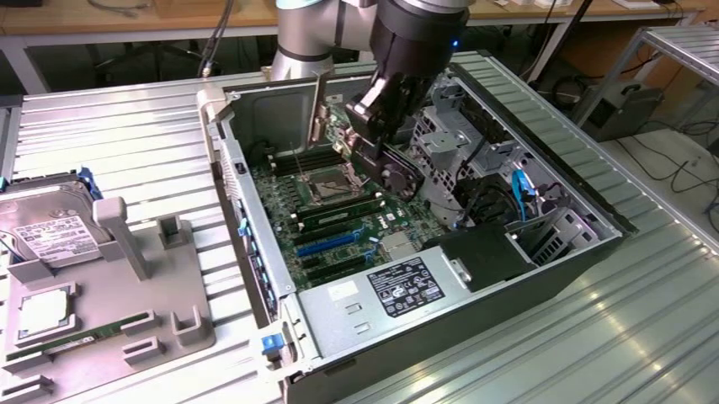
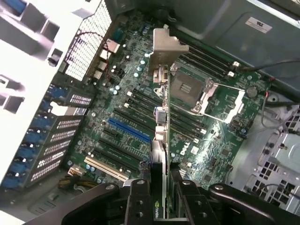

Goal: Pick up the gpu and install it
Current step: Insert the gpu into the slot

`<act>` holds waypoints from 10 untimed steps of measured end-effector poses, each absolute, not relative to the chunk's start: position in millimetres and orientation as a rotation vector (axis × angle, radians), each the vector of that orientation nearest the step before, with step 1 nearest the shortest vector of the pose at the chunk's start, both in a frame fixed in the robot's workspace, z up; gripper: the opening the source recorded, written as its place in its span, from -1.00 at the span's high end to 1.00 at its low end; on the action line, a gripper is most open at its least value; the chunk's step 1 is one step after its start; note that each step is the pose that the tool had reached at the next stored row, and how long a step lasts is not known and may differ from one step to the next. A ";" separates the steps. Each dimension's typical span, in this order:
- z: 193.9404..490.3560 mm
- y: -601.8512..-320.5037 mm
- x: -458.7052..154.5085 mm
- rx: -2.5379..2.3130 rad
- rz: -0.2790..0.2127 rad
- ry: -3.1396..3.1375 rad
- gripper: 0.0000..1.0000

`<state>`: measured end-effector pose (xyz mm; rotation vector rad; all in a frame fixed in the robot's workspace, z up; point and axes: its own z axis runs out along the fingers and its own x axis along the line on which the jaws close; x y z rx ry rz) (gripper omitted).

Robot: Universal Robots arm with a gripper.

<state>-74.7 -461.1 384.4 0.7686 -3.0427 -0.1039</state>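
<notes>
My gripper (image 1: 380,118) is shut on the gpu (image 1: 396,172), a dark card with a long silver end bracket (image 1: 320,109). I hold it on edge above the motherboard (image 1: 337,215), inside the open computer case (image 1: 561,252). In the wrist view the gripper (image 2: 159,190) clamps the gpu (image 2: 158,150) from both sides, and its silver bracket (image 2: 164,49) points away from the camera. The card hangs over the black slots beside the blue expansion slot (image 2: 129,131) and is apart from the board.
A power supply (image 1: 388,290) fills the case's near corner, and drive cages (image 1: 450,126) and cables line the exterior view's right. On the exterior view's left, a grey holder (image 1: 135,286) carries a hard drive (image 1: 50,231), a processor (image 1: 39,311) and a green memory stick (image 1: 79,341).
</notes>
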 end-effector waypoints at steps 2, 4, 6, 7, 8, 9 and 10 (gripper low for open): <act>383.3 -461.1 -74.7 0.851 -0.103 -3.022 0.47; 382.4 -461.1 -74.7 0.914 -0.102 -3.004 0.47; 381.1 -461.1 -74.8 0.986 -0.101 -2.981 0.47; 380.6 -461.1 -74.7 1.015 -0.101 -2.971 0.47; 379.9 -461.1 -74.7 1.047 -0.101 -2.959 0.47; 379.5 -461.1 -74.7 1.070 -0.101 -2.950 0.47; 378.9 -461.1 -74.7 1.098 -0.101 -2.939 0.47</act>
